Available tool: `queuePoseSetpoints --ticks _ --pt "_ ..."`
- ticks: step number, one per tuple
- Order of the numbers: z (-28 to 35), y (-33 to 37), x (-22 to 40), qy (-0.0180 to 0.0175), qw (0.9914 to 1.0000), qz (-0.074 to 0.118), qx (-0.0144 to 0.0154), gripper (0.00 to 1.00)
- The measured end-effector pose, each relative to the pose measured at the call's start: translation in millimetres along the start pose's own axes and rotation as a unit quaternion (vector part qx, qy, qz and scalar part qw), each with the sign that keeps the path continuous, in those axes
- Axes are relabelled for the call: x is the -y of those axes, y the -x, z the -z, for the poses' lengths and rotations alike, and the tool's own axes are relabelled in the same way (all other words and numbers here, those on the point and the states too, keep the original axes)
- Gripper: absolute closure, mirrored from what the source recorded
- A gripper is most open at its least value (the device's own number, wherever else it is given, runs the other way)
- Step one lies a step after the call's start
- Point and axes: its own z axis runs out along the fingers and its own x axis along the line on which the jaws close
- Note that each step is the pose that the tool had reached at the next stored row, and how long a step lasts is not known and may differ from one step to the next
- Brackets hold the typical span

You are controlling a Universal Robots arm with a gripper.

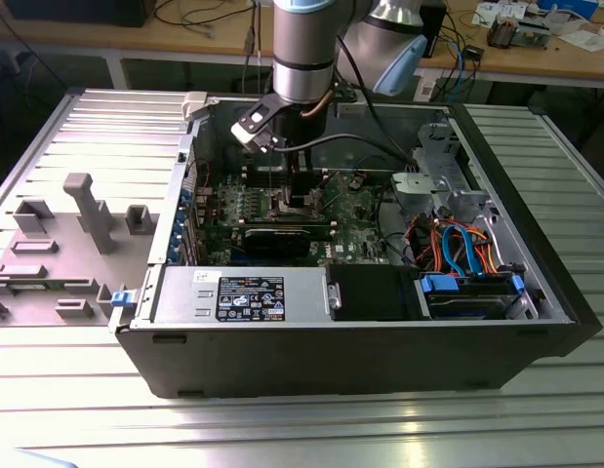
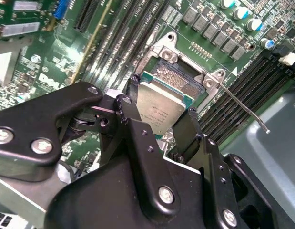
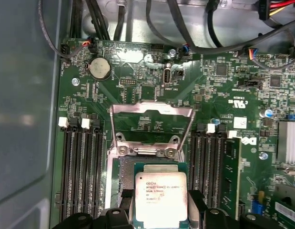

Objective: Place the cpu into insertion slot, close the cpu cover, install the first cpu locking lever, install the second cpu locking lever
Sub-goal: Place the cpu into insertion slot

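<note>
Ribbed metal table (image 1: 282, 429) carrying an open desktop computer case (image 1: 380, 366), laid on its side so that the green motherboard (image 1: 355, 210) faces up toward the robot arm (image 1: 303, 49) reaching in from above. In both wrist views we see the fingers (image 2: 184, 133) closed on two opposite edges of the cpu (image 2: 159, 107). Its silvery face is turned toward the cameras, and this grip leaves its underside free to meet the contacts. We judge the chip to be held low over the insertion slot (image 2: 180, 80), covering one side of it and slightly tilted rather than seated. Whether any edge touches the silver rim we cannot tell. In the first wrist view the cpu cover (image 3: 152, 109) stands swung back on its hinge at the far side of the slot, so the opening is unobstructed. In the second wrist view a thin wire locking lever (image 2: 242, 106) juts out, released, across the neighbouring memory slots (image 2: 238, 83). We take that release to be what lets the cover stand open.
</note>
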Motion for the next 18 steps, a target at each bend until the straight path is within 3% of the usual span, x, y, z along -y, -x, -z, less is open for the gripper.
queuePoseSetpoints --ticks 6,18 --pt "-6.5 -5.9 1.9 -0.0004 0.99999 -0.005 0.0001 0.46" --pt "-18.8 -10.2 3.5 -0.0011 0.99987 -0.016 0.0001 0.46"
